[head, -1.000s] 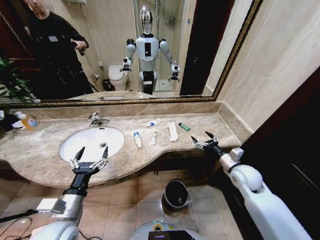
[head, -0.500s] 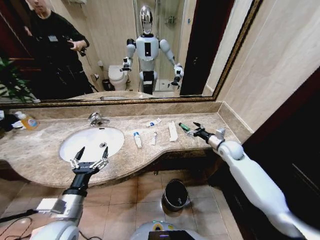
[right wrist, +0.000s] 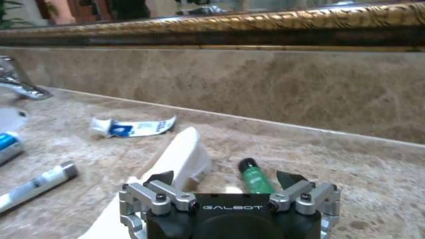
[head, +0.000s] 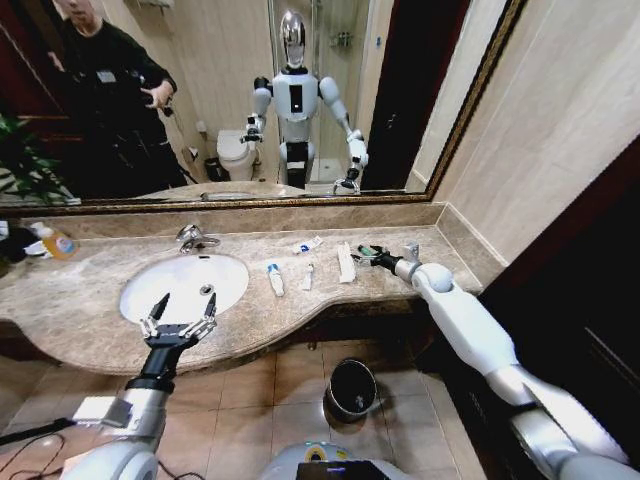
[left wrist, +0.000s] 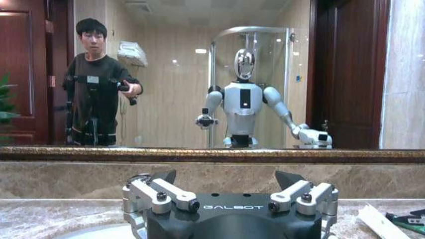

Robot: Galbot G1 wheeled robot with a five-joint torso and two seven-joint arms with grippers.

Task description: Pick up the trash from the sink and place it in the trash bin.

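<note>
Trash lies on the beige marble worktop (head: 90, 320) beside the white sink (head: 185, 285) under a gilt-framed mirror (head: 250, 100): in the head view, the right hand (head: 366, 256) sits spread over the short green tube (head: 366, 250), the flat white packet (head: 345, 263) just beside it; the black trash bin (head: 351, 388) stands on the tiled floor. The left hand (head: 178, 326) hovers spread at the sink's near rim.

The left wrist view reads "GALBOT" on that hand (left wrist: 226, 186).

In the right wrist view, the green tube (right wrist: 252, 180) lies between the spread fingers (right wrist: 149, 191).
</note>
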